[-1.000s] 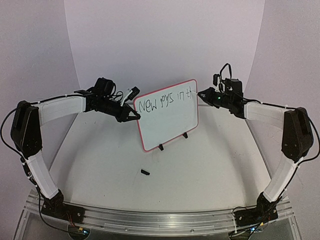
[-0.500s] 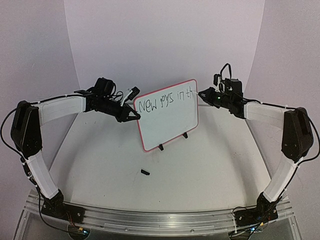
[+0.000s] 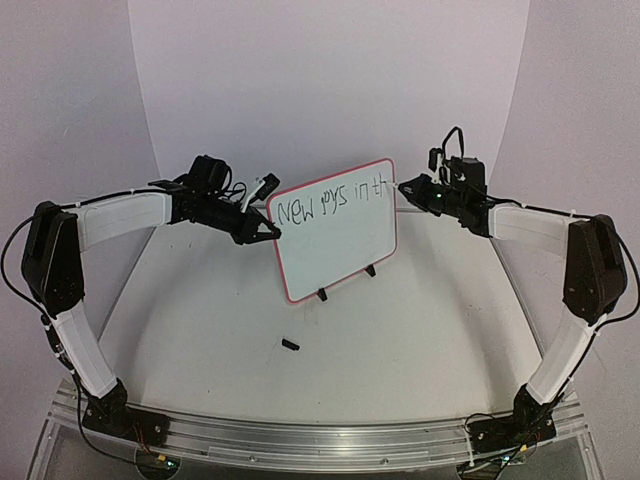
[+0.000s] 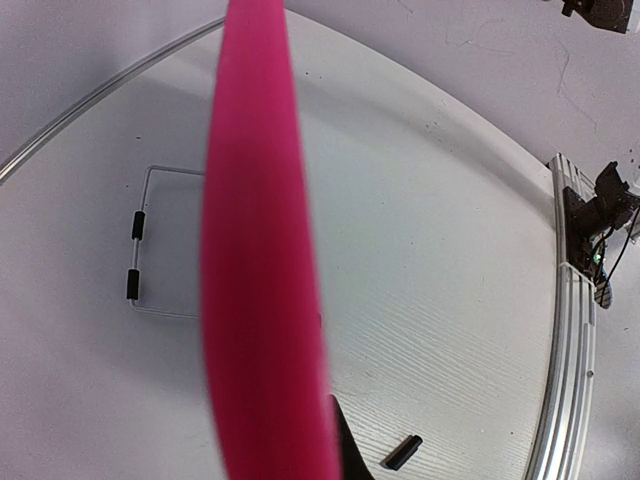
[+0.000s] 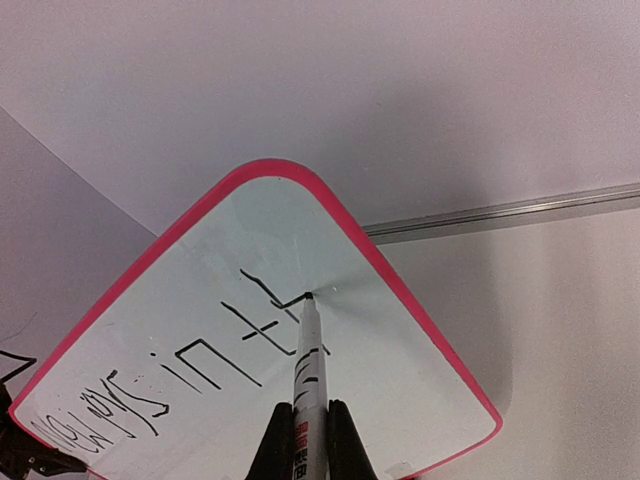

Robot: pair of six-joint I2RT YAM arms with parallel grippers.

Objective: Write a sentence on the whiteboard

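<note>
We are looking first at the right gripper [image 5: 308, 410], whose two black fingers are pinching narrowly around a slim black-and-white marker pen [image 5: 311, 365], so it is holding the pen with the pen pointing away from the wrist. The pen's tip is touching the writing face of the whiteboard [image 5: 400, 380], right at the last stroke of the sentence [image 3: 330, 203]. That sentence is running as one uneven black handwritten row across the upper part of the board; it is starting with "New", continuing with a word we cannot read for certain, and ending in "in th". The whiteboard is standing roughly upright near the middle of the table [image 3: 430, 340], tilted so that its right side is sitting higher, with its pink-red frame around it and two small black feet [image 3: 322, 294] resting on the tabletop. On the opposite side, the left gripper [image 3: 268, 232] is clamping closed on the board's left edge; in the left wrist view that pink edge is filling the centre as a blurred vertical band. In front of the board, well apart from both arms, a small black cap-like piece [image 3: 291, 345] is lying on the table. A plain pale backdrop [image 3: 320, 80] is curving up behind everything.
</note>
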